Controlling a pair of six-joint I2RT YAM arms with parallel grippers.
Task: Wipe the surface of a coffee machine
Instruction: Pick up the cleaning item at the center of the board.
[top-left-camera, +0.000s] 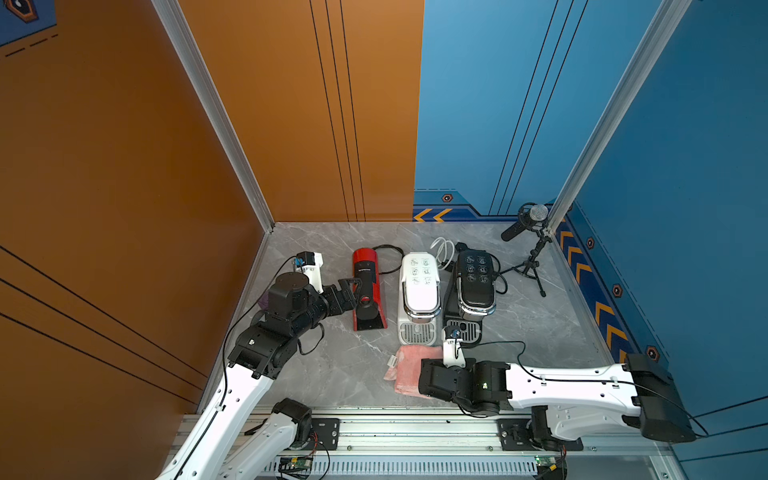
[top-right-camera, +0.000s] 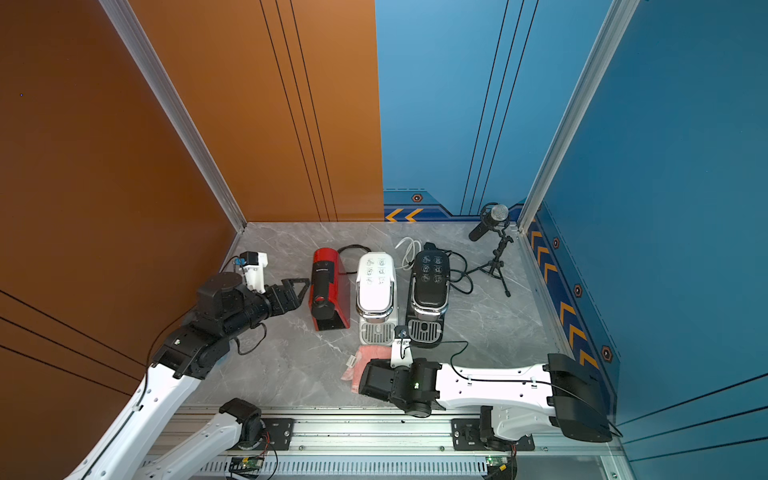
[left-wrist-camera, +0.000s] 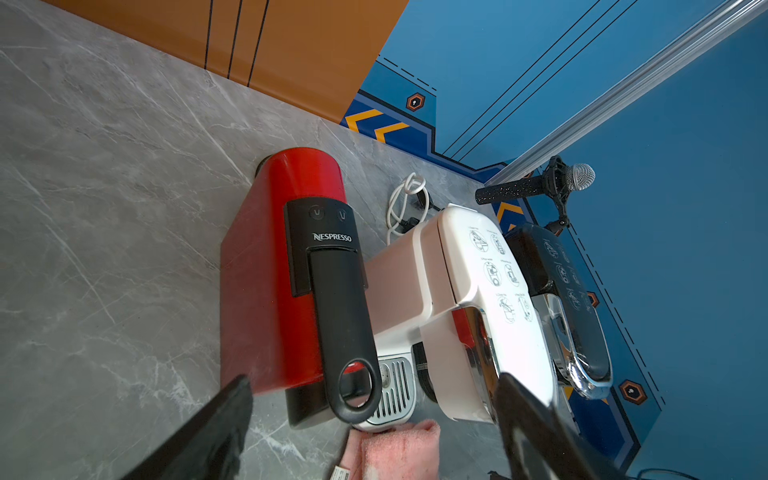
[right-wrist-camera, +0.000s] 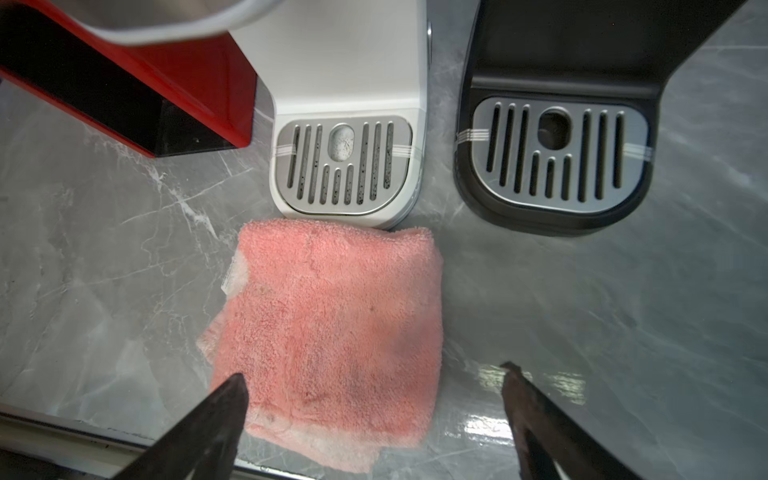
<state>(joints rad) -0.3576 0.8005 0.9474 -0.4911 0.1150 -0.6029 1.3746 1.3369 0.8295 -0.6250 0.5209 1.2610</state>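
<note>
A red machine (top-left-camera: 368, 286), a white machine (top-left-camera: 419, 291) and a black machine (top-left-camera: 474, 286) stand side by side, a folded pink towel (right-wrist-camera: 332, 332) lying flat, touching the white one's front

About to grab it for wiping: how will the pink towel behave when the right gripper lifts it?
Probably floppy: the towel is soft terry folded in layers, so loose layers may droop or unfold. Likely light for its size. Its nap should grip rather than slip in the open right gripper.
</note>
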